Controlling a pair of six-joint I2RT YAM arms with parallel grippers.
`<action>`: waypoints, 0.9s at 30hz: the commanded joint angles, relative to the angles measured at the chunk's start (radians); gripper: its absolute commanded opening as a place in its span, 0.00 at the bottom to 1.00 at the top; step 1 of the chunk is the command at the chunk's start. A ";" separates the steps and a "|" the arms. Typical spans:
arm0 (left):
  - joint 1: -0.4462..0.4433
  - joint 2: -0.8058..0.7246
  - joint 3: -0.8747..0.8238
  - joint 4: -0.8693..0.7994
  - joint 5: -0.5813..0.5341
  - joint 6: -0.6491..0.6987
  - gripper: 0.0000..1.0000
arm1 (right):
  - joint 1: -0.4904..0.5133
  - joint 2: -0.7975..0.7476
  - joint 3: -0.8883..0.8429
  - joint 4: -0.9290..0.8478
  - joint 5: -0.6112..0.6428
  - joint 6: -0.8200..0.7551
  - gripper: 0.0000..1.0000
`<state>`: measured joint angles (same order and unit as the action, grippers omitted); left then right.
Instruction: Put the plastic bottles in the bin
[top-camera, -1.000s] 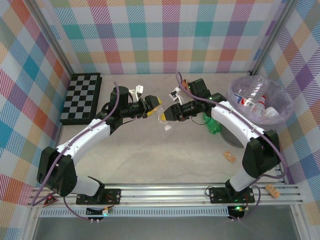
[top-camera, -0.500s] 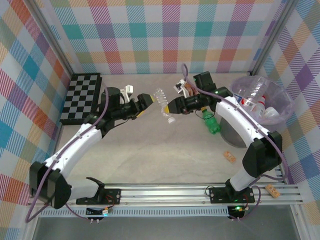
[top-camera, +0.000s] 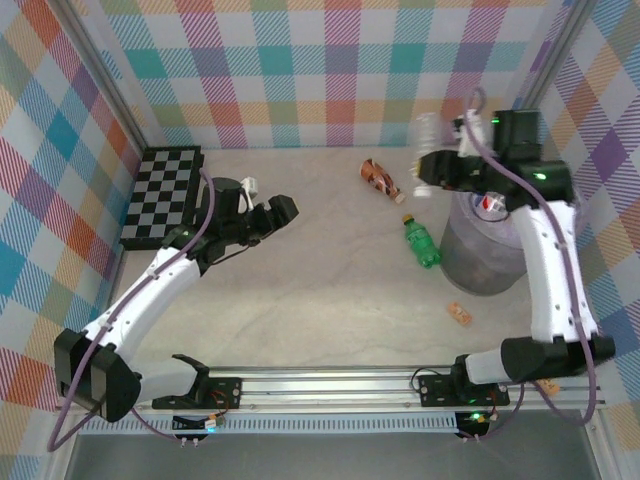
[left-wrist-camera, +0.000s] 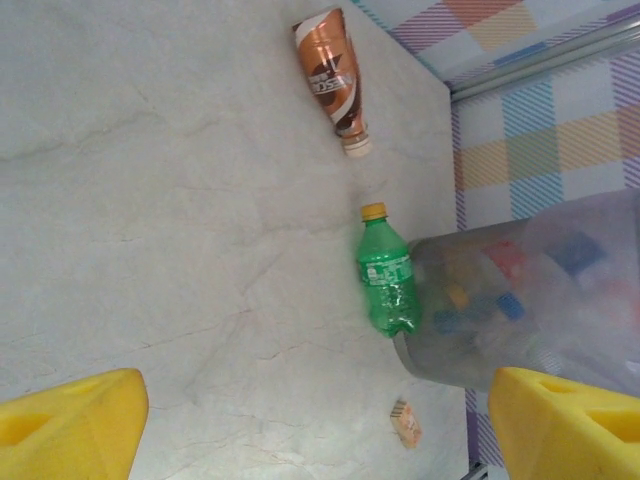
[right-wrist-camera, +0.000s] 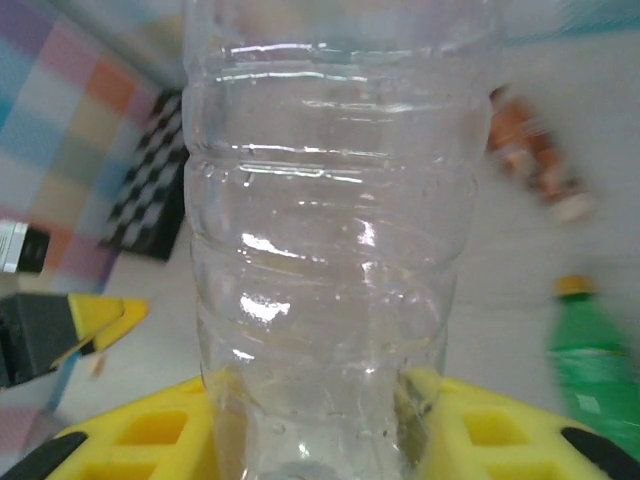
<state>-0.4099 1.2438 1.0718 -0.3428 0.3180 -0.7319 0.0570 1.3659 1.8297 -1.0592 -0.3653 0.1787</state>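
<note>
Right gripper (top-camera: 447, 170) is clamped on a clear bottle (top-camera: 428, 150). In the right wrist view the ribbed body stands straight up between the two yellow pads (right-wrist-camera: 140, 440), and both pads press on its lower part. From the top camera, the bottle hangs in the air on the far-left side of those jaws, and the bin (top-camera: 480, 255) sits just below and a bit nearer the arm bases. I can't tell if the bottle is over the rim or beside it.

Left gripper (top-camera: 283, 208) is wide open with nothing between its fingers (left-wrist-camera: 70, 420). It's well apart from everything, over bare table.

Other stuff around:
- The green bottle (left-wrist-camera: 387, 275) lies on its side ahead of the open left jaws, yellow cap pointing away from them. Its base is right by the bin wall (left-wrist-camera: 480, 300), though I can't say whether they touch.
- The brown bottle (left-wrist-camera: 330, 70) is farther ahead still, also lying down, cap toward the green one.
- A small tan cork piece (left-wrist-camera: 405, 422) sits on the table near the bin's foot, closer to the left gripper's right-hand pad.
- Blurry red and blue shapes show through the bin wall.
- The chessboard (top-camera: 163, 195) lies behind the left gripper, against the left wall.

Nothing sits between the left jaws and the green bottle.
</note>
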 joint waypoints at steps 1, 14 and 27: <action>-0.004 0.006 0.001 -0.019 -0.030 0.013 0.87 | -0.125 -0.041 0.065 -0.130 0.194 0.007 0.41; -0.011 0.060 -0.003 0.009 -0.008 0.018 0.88 | -0.559 0.011 0.050 -0.100 0.138 0.039 0.40; -0.010 0.115 -0.016 0.052 0.023 0.001 0.87 | -0.641 0.036 -0.138 -0.012 0.109 0.085 0.40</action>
<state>-0.4118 1.3430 1.0676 -0.3309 0.3134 -0.7322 -0.5770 1.3983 1.7264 -1.1095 -0.2218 0.2337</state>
